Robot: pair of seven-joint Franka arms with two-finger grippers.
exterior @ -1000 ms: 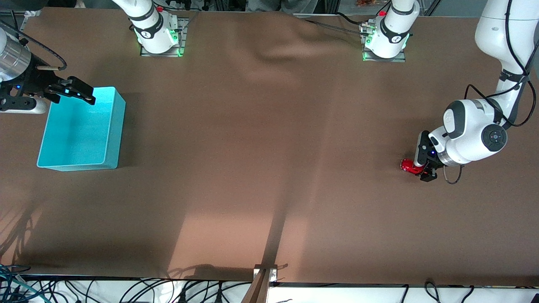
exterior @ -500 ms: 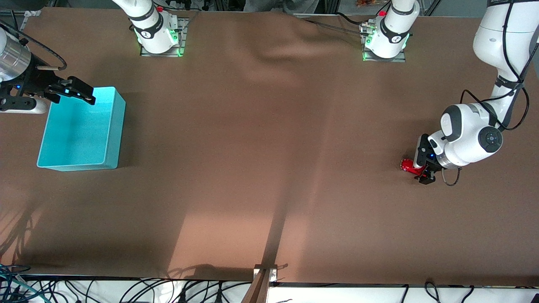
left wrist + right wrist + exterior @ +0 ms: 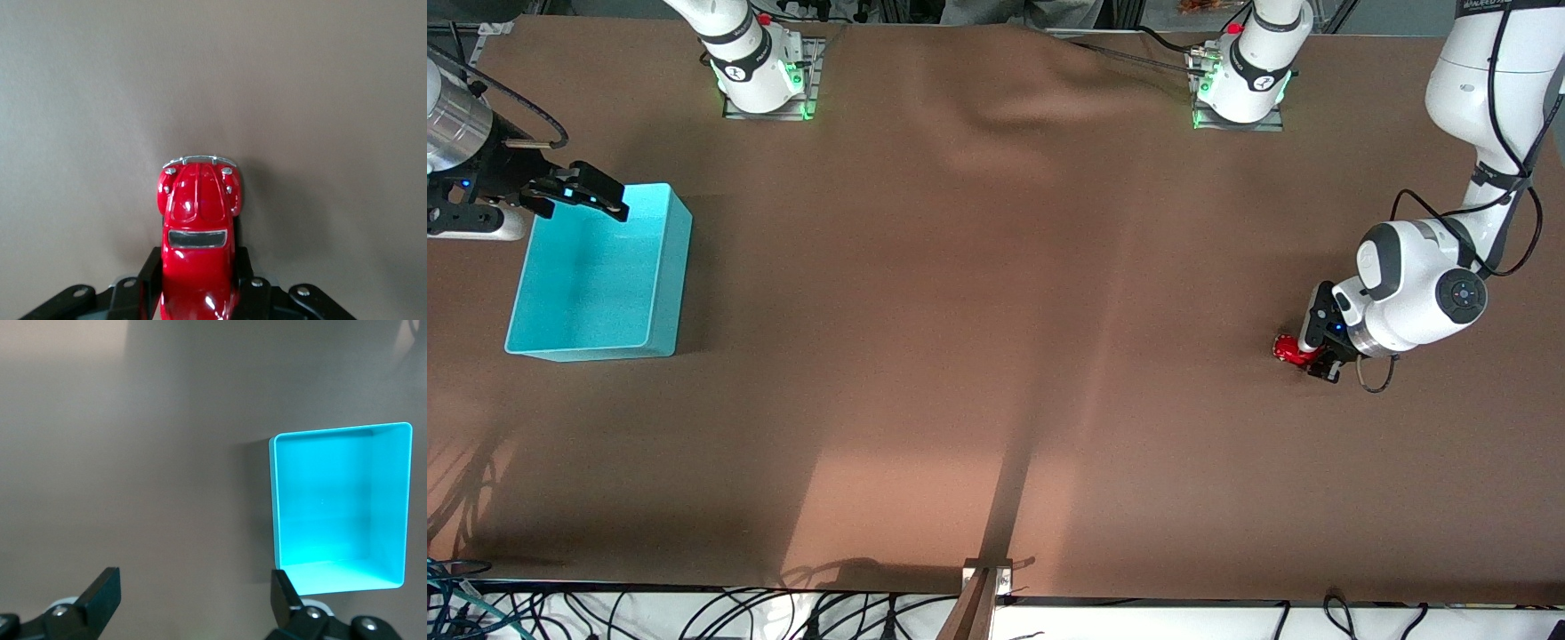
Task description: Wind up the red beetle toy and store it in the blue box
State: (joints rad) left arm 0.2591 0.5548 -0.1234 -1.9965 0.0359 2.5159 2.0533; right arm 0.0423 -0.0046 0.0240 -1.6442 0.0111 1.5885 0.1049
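Observation:
The red beetle toy (image 3: 1288, 348) sits on the brown table near the left arm's end. My left gripper (image 3: 1312, 357) is shut on it, low at the table. In the left wrist view the glossy car (image 3: 199, 220) points away from the camera, its rear pinched between the black fingers (image 3: 148, 273). The blue box (image 3: 600, 276) stands open and empty at the right arm's end. My right gripper (image 3: 596, 197) hangs open over the box's rim farthest from the front camera. In the right wrist view the box (image 3: 340, 510) lies beside the gripper (image 3: 193, 593), nothing between its fingers.
Brown cloth covers the table, with a raised fold (image 3: 1014, 98) between the two arm bases. A wooden bracket (image 3: 985, 587) sticks up at the table edge nearest the front camera. Cables hang below that edge.
The left gripper's fingers have closed onto the red beetle toy, and the left arm has shifted slightly. The right arm and the box have not moved.

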